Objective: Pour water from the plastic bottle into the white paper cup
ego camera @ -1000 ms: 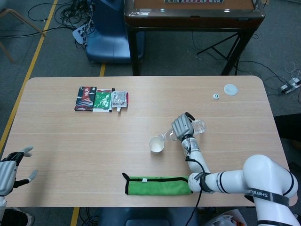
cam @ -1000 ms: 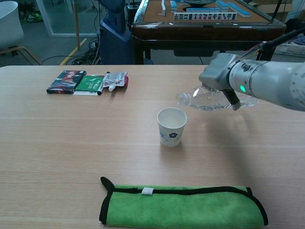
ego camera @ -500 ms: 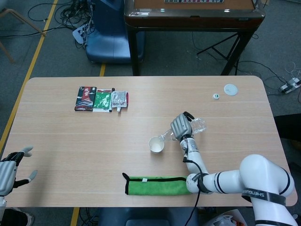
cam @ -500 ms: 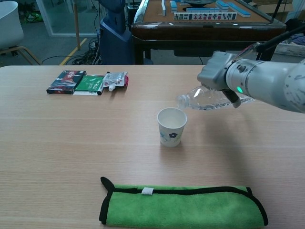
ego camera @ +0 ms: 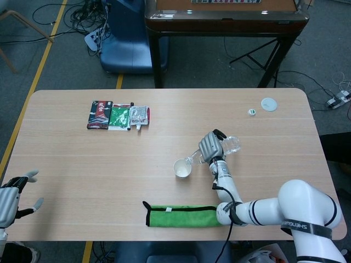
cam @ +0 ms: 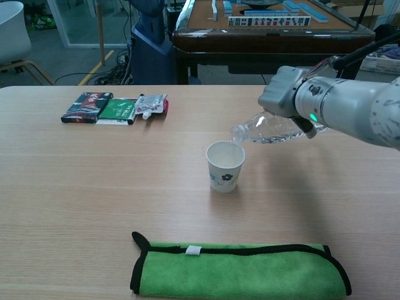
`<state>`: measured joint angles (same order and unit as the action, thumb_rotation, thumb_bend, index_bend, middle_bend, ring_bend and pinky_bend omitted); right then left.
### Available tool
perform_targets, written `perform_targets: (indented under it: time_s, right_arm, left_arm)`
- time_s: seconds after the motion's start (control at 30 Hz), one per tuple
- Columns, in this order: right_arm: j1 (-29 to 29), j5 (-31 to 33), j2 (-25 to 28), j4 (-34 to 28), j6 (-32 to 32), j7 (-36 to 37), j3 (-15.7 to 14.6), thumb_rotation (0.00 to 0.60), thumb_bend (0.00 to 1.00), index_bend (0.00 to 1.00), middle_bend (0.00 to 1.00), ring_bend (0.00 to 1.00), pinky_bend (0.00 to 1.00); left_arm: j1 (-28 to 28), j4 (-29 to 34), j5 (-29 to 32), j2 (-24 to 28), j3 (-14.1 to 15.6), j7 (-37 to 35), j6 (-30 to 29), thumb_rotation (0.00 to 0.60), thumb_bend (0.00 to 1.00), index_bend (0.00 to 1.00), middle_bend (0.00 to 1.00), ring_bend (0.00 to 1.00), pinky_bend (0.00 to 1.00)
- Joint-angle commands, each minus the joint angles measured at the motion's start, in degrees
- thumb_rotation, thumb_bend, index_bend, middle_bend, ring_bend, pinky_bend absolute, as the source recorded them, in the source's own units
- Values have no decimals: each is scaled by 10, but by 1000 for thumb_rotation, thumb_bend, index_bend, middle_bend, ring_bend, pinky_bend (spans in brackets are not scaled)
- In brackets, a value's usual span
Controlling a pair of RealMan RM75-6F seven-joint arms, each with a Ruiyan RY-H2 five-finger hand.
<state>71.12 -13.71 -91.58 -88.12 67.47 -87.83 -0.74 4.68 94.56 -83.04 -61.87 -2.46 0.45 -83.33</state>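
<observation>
A clear plastic bottle point(cam: 269, 129) point(ego camera: 230, 144) lies tipped nearly level in the air, its open neck pointing left and down just above the rim of the white paper cup point(cam: 225, 165) point(ego camera: 182, 168). My right hand point(cam: 284, 94) point(ego camera: 210, 146) grips the bottle around its body from above. The cup stands upright on the table and bears a small dark flower print. My left hand point(ego camera: 12, 194) hovers open at the table's near left edge, holding nothing, and shows only in the head view.
A rolled green cloth point(cam: 240, 269) point(ego camera: 184, 215) lies along the near edge in front of the cup. Snack packets point(cam: 115, 107) point(ego camera: 118, 115) sit at the far left. A bottle cap point(ego camera: 252, 112) and a white lid point(ego camera: 269, 103) lie at the far right.
My right hand has tilted the bottle slightly further, so that its neck has dropped closer to the cup's rim. The left hand has not moved.
</observation>
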Motion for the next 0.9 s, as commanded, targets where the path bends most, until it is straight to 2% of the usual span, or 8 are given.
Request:
perform_targets:
  time_s: [0.03,0.53,0.9]
  right_arm:
    - [1,0,0,0,2,-5,-2,600,178,634,666,533,513]
    - [0,-12,-7,7,6,-21,-8,600,178,634,666,533,513]
    - [-5,-17,-11,9,6,-15,-2,600,178,634,666,533,514]
  left_arm:
    - [0,0,0,0,0,0,0,600,224,211,342,271,442]
    - [0,-1,2,0,-1,-1,1,600,224,211,343,271,442]
    - [0,-1,4,0,-1,-2,2,600,225,212,342,271,442]
